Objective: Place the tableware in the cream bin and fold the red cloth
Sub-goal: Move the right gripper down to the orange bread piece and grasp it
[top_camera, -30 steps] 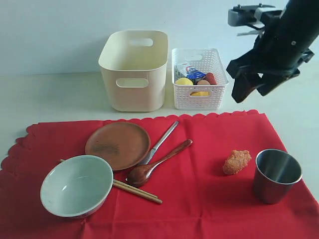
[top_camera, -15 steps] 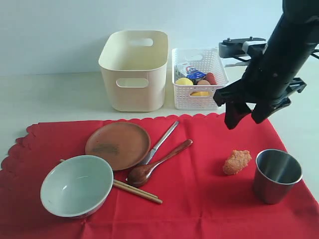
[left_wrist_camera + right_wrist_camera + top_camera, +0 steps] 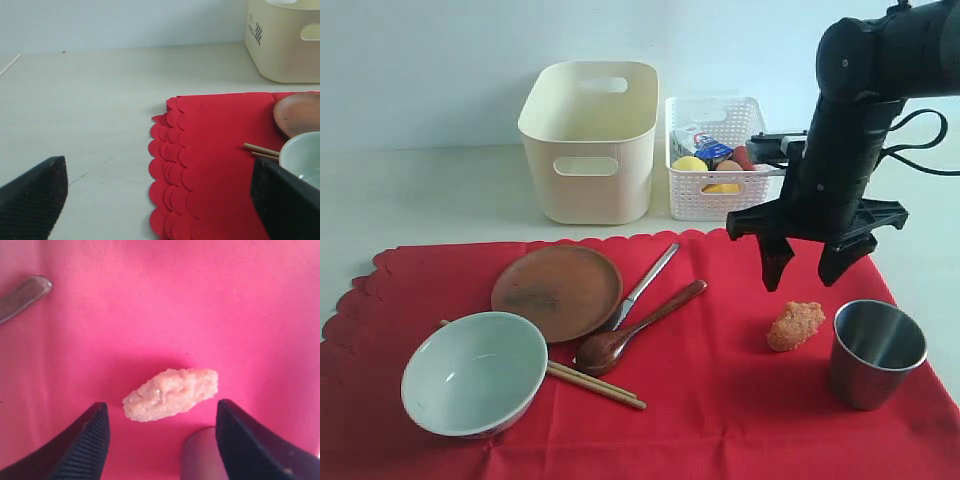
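Note:
On the red cloth lie a pale bowl, brown plate, wooden spoon, slim metal utensil, chopsticks and, at the right, a steel cup. The cream bin stands behind the cloth. My right gripper hangs open just above a fried nugget, left of the cup; its jaws are not yet down around the nugget. My left gripper is open and empty held back from the cloth, facing its scalloped left edge.
A white perforated basket with food items stands right of the cream bin. Bare pale table stretches left of and behind the cloth. The wooden spoon's handle end shows off to the left of the nugget.
The right arm has come down and leftward from beside the white basket to just above the nugget on the cloth, its jaws still open. Nothing on the cloth has moved.

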You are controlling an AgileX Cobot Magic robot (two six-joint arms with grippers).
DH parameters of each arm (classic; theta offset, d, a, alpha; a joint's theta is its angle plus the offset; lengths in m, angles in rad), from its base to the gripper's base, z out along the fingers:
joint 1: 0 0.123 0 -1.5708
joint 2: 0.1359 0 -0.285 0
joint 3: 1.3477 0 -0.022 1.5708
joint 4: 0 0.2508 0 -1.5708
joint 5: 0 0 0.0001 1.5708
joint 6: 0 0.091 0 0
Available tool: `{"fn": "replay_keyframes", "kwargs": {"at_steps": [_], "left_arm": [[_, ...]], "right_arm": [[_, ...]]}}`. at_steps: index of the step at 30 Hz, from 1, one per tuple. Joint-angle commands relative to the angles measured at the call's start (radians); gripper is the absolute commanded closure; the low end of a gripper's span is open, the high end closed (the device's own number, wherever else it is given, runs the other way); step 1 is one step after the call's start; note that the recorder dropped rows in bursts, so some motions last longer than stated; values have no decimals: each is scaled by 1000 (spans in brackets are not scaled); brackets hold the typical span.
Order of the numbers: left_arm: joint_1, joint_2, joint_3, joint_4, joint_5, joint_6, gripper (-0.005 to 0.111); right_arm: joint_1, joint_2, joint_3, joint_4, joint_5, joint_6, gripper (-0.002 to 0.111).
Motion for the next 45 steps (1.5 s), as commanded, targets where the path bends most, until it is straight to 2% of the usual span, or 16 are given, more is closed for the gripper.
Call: {"fn": "replay_keyframes", "kwargs": {"at_steps": [1, 13, 25, 35, 38, 45], "left_arm": [[3, -5, 3, 2, -11, 1, 13], [3, -5, 3, 2, -11, 1, 13], [3, -5, 3, 2, -11, 1, 13], [3, -5, 3, 2, -11, 1, 13], [3, -5, 3, 2, -11, 1, 13], [3, -5, 3, 2, -11, 1, 13]], "right_arm": [[2, 72, -61, -9, 91, 21, 49], [2, 224, -168, 13, 132, 43, 49], [2, 226, -170, -119, 132, 41, 49], [2, 160, -170, -125, 124, -36, 49], [2, 146, -170, -143, 110, -78, 49], [2, 102, -170, -141, 96, -364, 46]]}}
